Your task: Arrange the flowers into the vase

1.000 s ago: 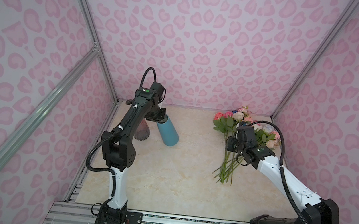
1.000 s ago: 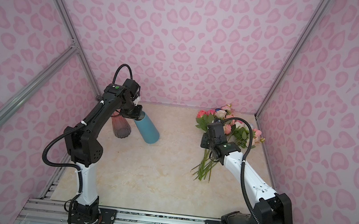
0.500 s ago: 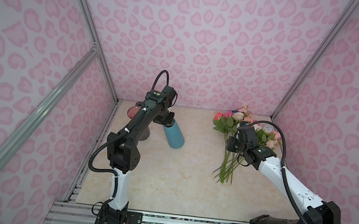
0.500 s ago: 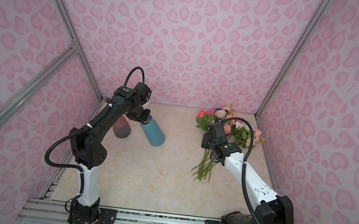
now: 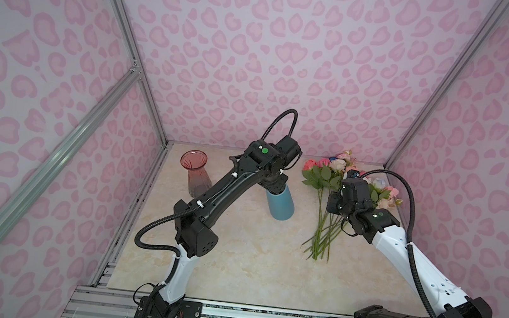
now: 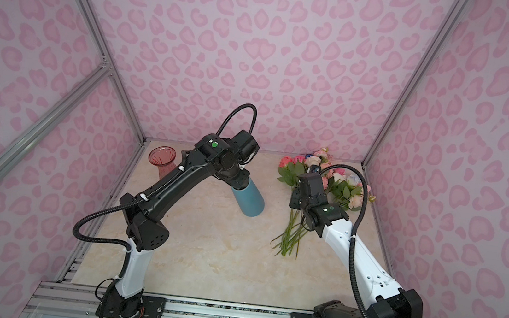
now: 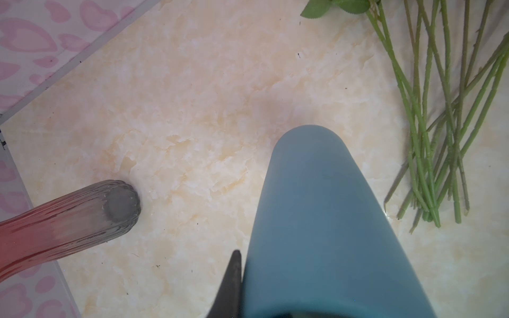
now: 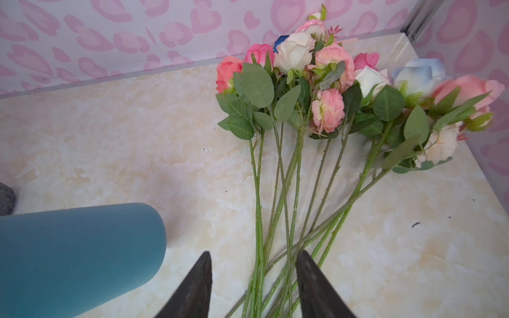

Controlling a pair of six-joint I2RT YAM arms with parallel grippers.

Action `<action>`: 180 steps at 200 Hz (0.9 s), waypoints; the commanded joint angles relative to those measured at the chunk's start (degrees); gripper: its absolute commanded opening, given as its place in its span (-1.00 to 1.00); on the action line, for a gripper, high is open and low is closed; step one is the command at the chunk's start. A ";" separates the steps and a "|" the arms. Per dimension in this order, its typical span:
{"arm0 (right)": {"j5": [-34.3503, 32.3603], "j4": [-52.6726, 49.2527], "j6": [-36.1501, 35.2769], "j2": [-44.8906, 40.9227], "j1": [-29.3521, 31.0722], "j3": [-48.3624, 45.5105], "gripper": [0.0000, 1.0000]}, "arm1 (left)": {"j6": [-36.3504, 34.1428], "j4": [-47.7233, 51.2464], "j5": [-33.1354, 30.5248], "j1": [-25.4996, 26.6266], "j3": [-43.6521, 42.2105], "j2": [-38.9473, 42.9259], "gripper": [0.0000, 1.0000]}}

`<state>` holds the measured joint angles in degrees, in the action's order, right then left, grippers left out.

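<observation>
The left gripper [image 5: 274, 184] is clamped on the rim of the blue vase [image 5: 280, 204], holding it tilted (base toward the bench's [image 5: 233, 263] middle). The right gripper [image 8: 253, 256] hangs with jaws apart over the stems of the flowers [image 8: 327, 110], which lie in the bench's far right corner.

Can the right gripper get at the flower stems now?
Probably yes: the right gripper hangs open over the long green flower stems; the blue cylindrical vase is off to one side.

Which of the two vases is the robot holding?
The blue vase, clamped by the left end effector; the pink glass vase stands free.
</observation>
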<state>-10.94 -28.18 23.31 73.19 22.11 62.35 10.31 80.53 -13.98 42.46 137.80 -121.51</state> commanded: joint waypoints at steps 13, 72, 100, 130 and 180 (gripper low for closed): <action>-0.09 -0.47 0.20 -0.08 -0.05 -0.52 0.01 | -0.36 1.32 -5.36 1.16 -0.41 0.46 -0.93; 0.18 -1.47 -0.34 -0.42 -0.02 0.00 0.01 | -2.69 2.92 -4.16 2.91 -3.13 0.71 -0.93; 0.24 -1.79 -0.37 -0.77 -0.04 -0.12 0.01 | -3.08 3.05 -3.17 2.90 -3.15 -0.25 -0.93; 0.22 -1.96 -0.71 -0.23 0.00 -0.03 0.02 | -4.07 3.05 -1.84 2.96 -4.31 -1.20 -0.93; 0.91 -1.70 -0.49 0.73 -0.05 -0.03 0.06 | -5.03 2.79 -1.80 3.03 -5.32 -3.00 -0.94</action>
<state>-10.48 -29.82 22.92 73.49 22.06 62.13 5.93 83.66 -16.51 45.47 132.53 -123.17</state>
